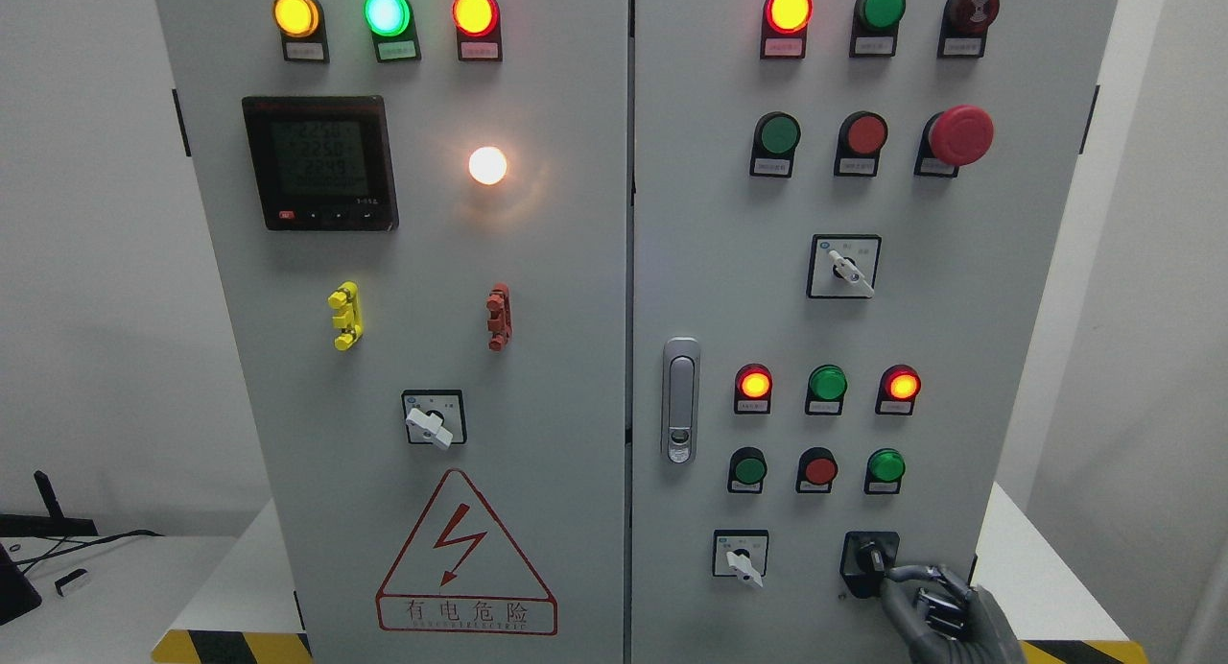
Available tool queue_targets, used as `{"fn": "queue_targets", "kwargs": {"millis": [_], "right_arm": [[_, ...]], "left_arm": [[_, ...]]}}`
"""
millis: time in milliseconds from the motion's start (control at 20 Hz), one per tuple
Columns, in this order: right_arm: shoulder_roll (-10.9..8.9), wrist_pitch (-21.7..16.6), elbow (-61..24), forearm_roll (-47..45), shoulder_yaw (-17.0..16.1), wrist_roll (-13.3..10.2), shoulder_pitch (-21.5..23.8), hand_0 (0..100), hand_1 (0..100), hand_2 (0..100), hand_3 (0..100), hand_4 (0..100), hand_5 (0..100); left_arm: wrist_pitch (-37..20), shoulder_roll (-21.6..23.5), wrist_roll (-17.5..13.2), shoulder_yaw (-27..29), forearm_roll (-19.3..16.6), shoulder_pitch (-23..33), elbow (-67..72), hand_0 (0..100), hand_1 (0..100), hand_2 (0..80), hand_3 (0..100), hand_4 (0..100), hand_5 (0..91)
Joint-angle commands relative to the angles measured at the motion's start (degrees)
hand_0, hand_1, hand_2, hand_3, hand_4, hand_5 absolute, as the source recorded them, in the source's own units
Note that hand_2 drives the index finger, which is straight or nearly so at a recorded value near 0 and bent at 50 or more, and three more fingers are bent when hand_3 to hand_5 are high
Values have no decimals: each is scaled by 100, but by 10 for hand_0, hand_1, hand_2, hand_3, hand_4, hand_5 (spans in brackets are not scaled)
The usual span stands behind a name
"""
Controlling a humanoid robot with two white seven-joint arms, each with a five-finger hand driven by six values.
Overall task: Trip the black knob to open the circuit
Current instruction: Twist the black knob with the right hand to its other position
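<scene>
Black knob (pixel 869 556) sits on a black square plate at the lower right of the right cabinet door (pixel 1007 290), just right of a small white-handled selector switch (pixel 741 557). The right hand (pixel 935 602), dark grey with metal joints, comes up from the bottom edge at the right; its fingers (pixel 902 575) curl toward the knob and the fingertips touch or nearly touch its right side. Whether the fingers are actually clamped on the knob cannot be told from this view.

Above the knob run 2 rows of 3 round pieces: a lit red lamp (pixel 754 384), an unlit green lamp (pixel 827 384) and another lit red lamp (pixel 902 385), then a green, a red and a green push button below them. Higher on the same door are a white-handled selector switch (pixel 845 268), a red mushroom emergency stop (pixel 960 135) and a lit red lamp (pixel 788 10) in the top row. A metal door latch (pixel 680 400) stands upright near the door's left edge.

On the left cabinet door (pixel 566 290) are 3 lit lamps along the top, a digital meter (pixel 319 162), a glowing white lamp (pixel 487 165), a yellow terminal piece (pixel 344 316), a red terminal piece (pixel 498 317), a rotary switch (pixel 433 419) and a red triangular warning sign (pixel 465 556). The cabinet stands on a white surface (pixel 125 582) edged with yellow and black hazard tape (pixel 230 647).
</scene>
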Motion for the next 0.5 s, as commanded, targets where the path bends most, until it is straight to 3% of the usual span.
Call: {"fn": "queue_targets", "kwargs": {"millis": [0,450], "right_arm": [[33,15,-14,1,195,-6,-46,461,804,491,1000,981,892],[33,-11,-23,1,274,-6,50,455,802,485,1000,982,892]], "left_arm": [[-5,-6,-3,0,-176,0,0,120,389,0,0,0,0],[-5,3,-3,0,-176,0,0,120,389,0,0,0,0]]}}
